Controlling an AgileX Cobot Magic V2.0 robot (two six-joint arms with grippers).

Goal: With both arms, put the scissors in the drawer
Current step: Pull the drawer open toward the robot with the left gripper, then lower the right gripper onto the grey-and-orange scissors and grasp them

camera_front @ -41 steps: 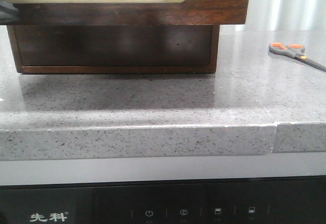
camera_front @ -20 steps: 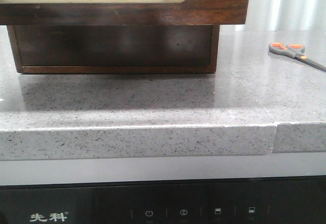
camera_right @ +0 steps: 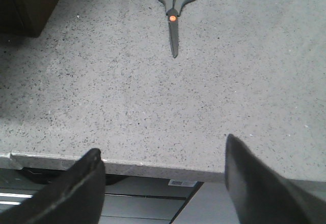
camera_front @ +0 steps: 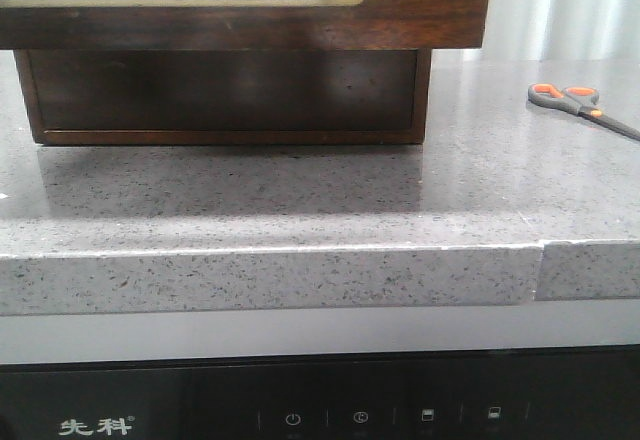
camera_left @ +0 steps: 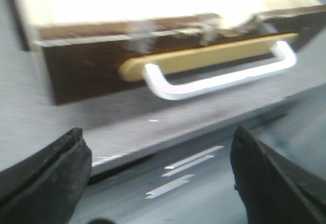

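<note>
The scissors (camera_front: 577,101), grey with orange-lined loops, lie flat on the stone counter at the far right, well apart from the drawer (camera_front: 250,22). That wide dark brown drawer stands pulled out toward the camera at the top of the front view, its bright handle showing. In the blurred left wrist view, my left gripper (camera_left: 158,132) is open and empty, short of the drawer (camera_left: 86,68) and its white handle (camera_left: 219,79). My right gripper (camera_right: 163,145) hangs open over the counter's front edge, the scissors (camera_right: 173,11) far beyond it. Neither arm shows in the front view.
The wooden cabinet (camera_front: 220,95) sits under the drawer at the back left of the speckled grey counter (camera_front: 300,200). A seam cuts the counter's front edge at the right (camera_front: 541,260). Below it is a black appliance panel (camera_front: 320,415).
A dark shape at the front view's left edge in front of the drawer has gone out of frame. Scissors and drawer have not moved.
</note>
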